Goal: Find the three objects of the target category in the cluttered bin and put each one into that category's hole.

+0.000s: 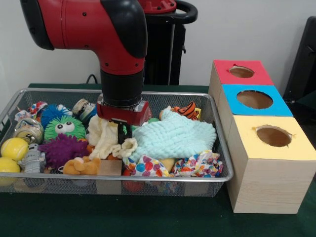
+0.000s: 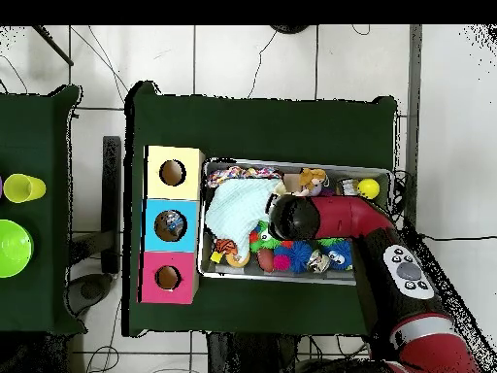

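Observation:
The bin [image 1: 217,148] is a wide silver wire-mesh basket full of toys and cloths; it also shows in the overhead view [image 2: 291,282]. My gripper [image 1: 121,135] hangs straight down from the red and black arm [image 1: 116,54] into the middle of the bin. Its tip is among a cream cloth [image 1: 104,139], beside a mint knitted cloth [image 1: 173,136]. Beside the bin stand three wooden boxes with a round hole in each top: red [image 1: 242,72], blue [image 1: 254,100] and yellow [image 1: 273,137]. In the overhead view the arm [image 2: 296,219] hides the gripper.
In the bin lie a green fuzzy ball with eyes [image 1: 64,128], a purple spiky ball [image 1: 61,149], yellow balls [image 1: 14,148], a tiger toy [image 1: 187,109], dotted cloths [image 1: 145,167], an orange plush [image 1: 81,166] and a wooden block [image 1: 109,168]. A second table holds a green bowl [image 2: 12,248] and a yellow cup [image 2: 24,187].

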### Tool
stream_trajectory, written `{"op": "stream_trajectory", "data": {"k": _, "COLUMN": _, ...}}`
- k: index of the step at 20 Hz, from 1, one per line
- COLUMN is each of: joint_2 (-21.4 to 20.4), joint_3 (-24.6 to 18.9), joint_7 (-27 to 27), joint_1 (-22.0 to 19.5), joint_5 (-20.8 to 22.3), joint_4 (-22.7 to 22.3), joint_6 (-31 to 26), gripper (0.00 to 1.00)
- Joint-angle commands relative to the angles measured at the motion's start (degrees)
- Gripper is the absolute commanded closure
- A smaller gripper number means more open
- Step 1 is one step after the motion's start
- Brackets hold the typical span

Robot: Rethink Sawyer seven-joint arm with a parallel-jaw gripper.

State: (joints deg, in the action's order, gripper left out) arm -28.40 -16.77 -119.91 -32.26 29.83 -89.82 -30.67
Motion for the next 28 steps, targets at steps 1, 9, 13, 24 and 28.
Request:
{"op": "stream_trajectory", "data": {"k": 1, "joint_2": 0.5, "joint_3": -1.9, "joint_7": 6.6, "joint_1": 0.5, "joint_5": 4.4, "joint_4": -4.4, "joint_6": 0.5, "gripper": 1.0}}
{"op": "stream_trajectory", "data": {"k": 9, "joint_2": 0.9, "joint_3": -2.9, "joint_7": 5.3, "joint_1": 1.1, "joint_5": 4.2, "joint_4": -4.4, "joint_6": 0.7, "gripper": 1.0}}
{"op": "stream_trajectory", "data": {"k": 13, "joint_2": 1.0, "joint_3": -3.0, "joint_7": 4.7, "joint_1": 1.6, "joint_5": 3.7, "joint_4": -3.8, "joint_6": 0.5, "gripper": 1.0}}
{"op": "stream_trajectory", "data": {"k": 24, "joint_2": 0.2, "joint_3": -0.9, "joint_7": 1.4, "joint_1": 3.0, "joint_5": 4.3, "joint_4": -4.4, "joint_6": 2.6, "gripper": 0.0}}
{"op": "stream_trajectory", "data": {"k": 28, "joint_2": 0.3, "joint_3": -1.2, "joint_7": 2.4, "joint_1": 3.8, "joint_5": 4.3, "joint_4": -3.8, "joint_6": 1.9, "gripper": 0.0}}
